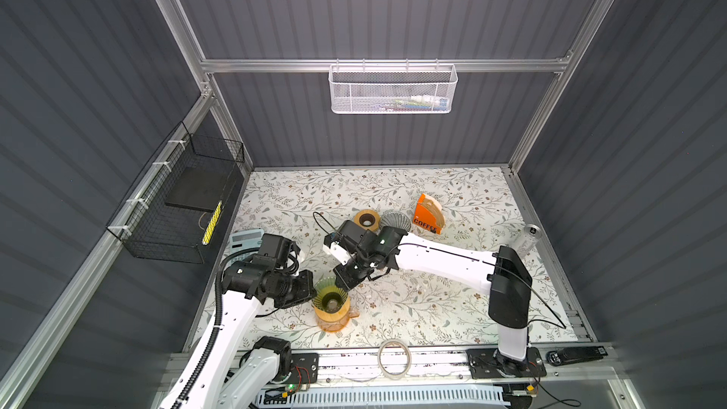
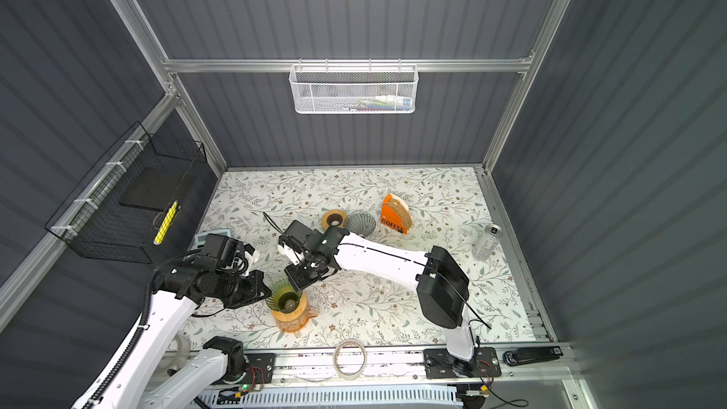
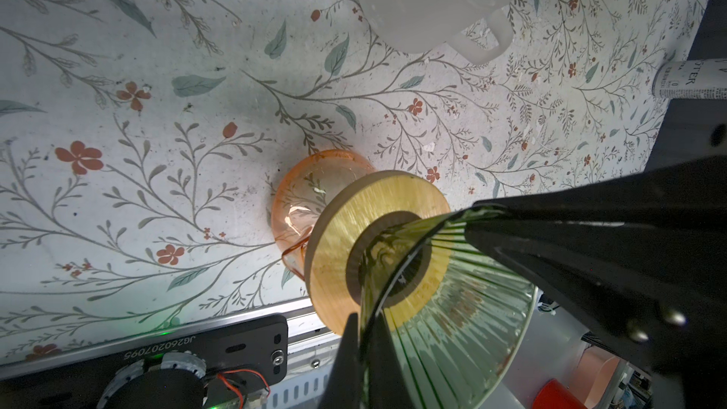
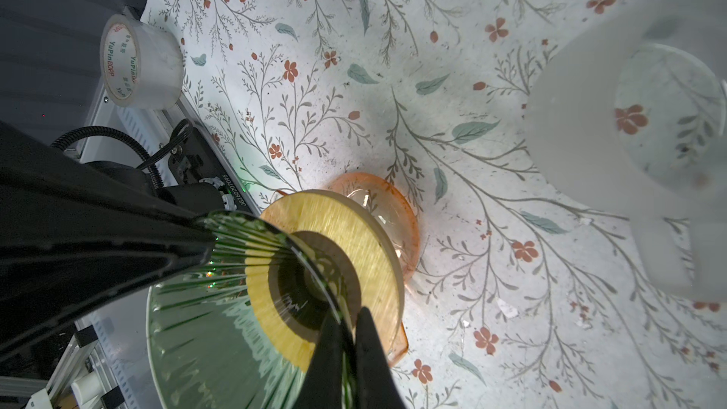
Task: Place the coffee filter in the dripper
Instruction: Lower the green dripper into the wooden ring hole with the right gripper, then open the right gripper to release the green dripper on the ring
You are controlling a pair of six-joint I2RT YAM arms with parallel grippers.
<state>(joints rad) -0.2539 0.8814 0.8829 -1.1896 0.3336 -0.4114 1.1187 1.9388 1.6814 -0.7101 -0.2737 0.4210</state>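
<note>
Your left tool (image 1: pixel 312 296) and right tool (image 1: pixel 343 283) both pinch the dripper (image 1: pixel 325 296) rim; hold it level on the carafe (image 1: pixel 333 323), don't squeeze harder.

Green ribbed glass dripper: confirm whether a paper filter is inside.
No, the green ribbed glass dripper shows only bare glass inside.

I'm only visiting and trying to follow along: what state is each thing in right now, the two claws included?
left gripper: shut on the green dripper rim.
right gripper: shut on the same rim.
green dripper: upright atop the orange carafe, no filter inside.
coffee filters: stacked in the orange holder, which stands at the back.
can: upright.
</note>
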